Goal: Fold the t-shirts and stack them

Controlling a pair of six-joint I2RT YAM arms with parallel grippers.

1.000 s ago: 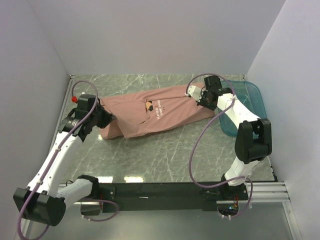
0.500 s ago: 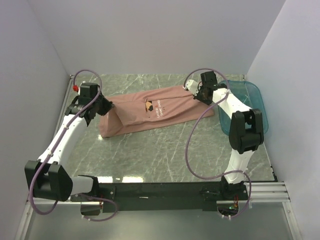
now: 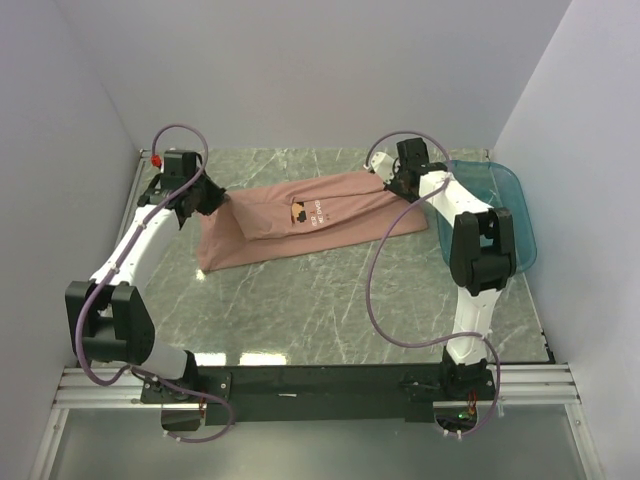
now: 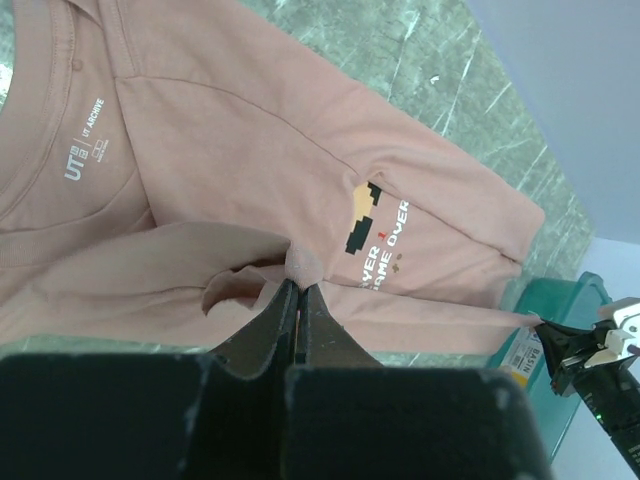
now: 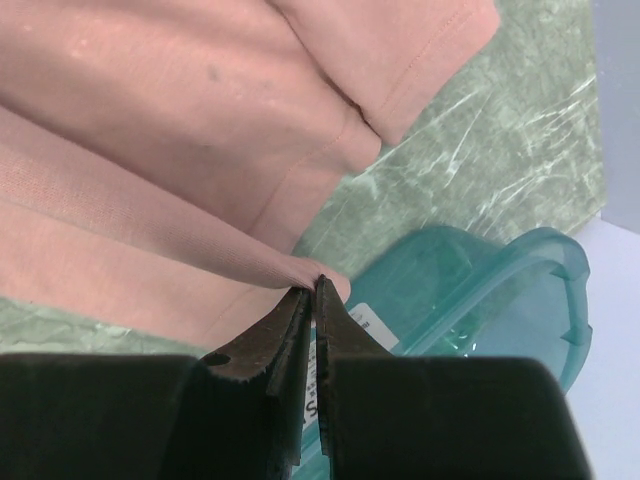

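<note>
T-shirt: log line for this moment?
left gripper: shut on t-shirt | right gripper: shut on t-shirt | t-shirt: partly folded, on table | tub: right edge

left claw (image 3: 214, 197), right claw (image 3: 391, 182) farther back, t-shirt (image 3: 345, 207) folded narrower

A green-veined marble table (image 3: 330, 300) is carrying two things: a dusty-pink t-shirt (image 3: 350, 205) is lying across the frame's upper middle, and a teal tub (image 3: 510, 195) is sitting at upper right.
</note>
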